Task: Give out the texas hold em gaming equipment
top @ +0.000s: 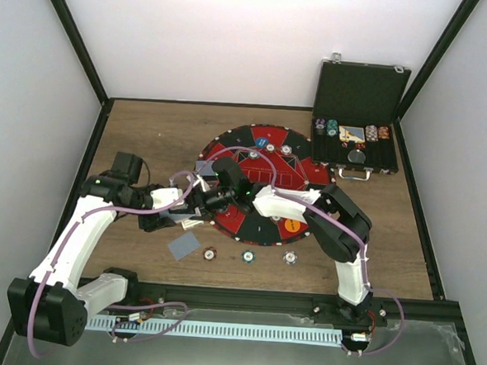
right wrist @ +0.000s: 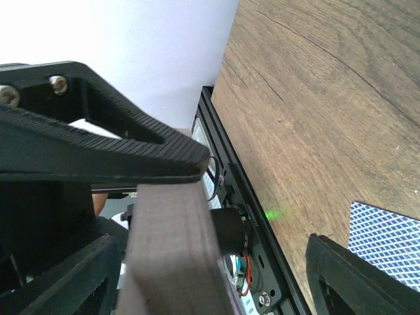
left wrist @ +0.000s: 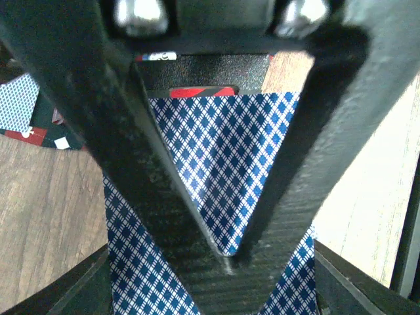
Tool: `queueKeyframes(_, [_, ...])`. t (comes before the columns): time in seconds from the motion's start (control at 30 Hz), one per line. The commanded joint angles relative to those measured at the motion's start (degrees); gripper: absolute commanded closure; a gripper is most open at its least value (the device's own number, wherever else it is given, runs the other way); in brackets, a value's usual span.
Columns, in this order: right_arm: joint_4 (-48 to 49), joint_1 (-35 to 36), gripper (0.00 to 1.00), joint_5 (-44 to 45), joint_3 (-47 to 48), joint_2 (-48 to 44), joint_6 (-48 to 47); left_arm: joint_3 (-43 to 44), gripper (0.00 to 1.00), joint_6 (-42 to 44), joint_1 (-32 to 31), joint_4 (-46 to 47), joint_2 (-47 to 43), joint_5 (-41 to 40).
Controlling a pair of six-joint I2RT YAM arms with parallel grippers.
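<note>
The deck of playing cards (left wrist: 216, 164), blue-diamond backs up, sits between my left gripper's (left wrist: 210, 292) own fingers (left wrist: 69, 292), which are shut on its side edges. In the top view the left gripper (top: 170, 213) and right gripper (top: 213, 200) meet at the mat's left edge, hiding the deck. My right gripper (right wrist: 207, 282) is open and straddles the deck's thickness (right wrist: 170, 249). One of its fingers (left wrist: 157, 184) lies across the top card, and the other stands clear. One card (top: 183, 245) lies face down on the wood, and three poker chips (top: 248, 255) sit in a row beside it.
The round red-and-black mat (top: 298, 173) carries a blue button (top: 263, 141), an orange button (top: 291, 225) and another card (top: 204, 170) at its left rim. The open black case (top: 361, 90) with chip stacks stands at the back right. The black rail (right wrist: 252, 220) runs along the near table edge.
</note>
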Motion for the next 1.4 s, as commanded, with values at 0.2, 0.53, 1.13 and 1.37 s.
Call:
queueKeyframes(0.2, [1.1, -1.5, 0.34, -1.1, 1.8, 2.3, 0.5, 2.0, 0.96, 0.7, -0.2, -0.3, -1.4, 1.5])
queueKeyframes(0.53, [1.7, -4.5, 0.46, -0.4, -4.3, -1.2, -0.6, 2.2, 0.96, 1.0, -0.2, -0.4, -1.5, 1.5])
queueKeyframes(1.13, [-0.9, -6.0, 0.89, 2.1, -7.7, -10.7, -1.5, 1.2, 0.96, 1.0, -0.2, 0.5, -1.4, 1.2])
queueKeyframes(1.37, [-2.1, -7.0, 0.93, 2.4, -10.5, -13.5, -2.2, 1.0, 0.96, 1.1, -0.2, 0.7, -1.5, 0.9])
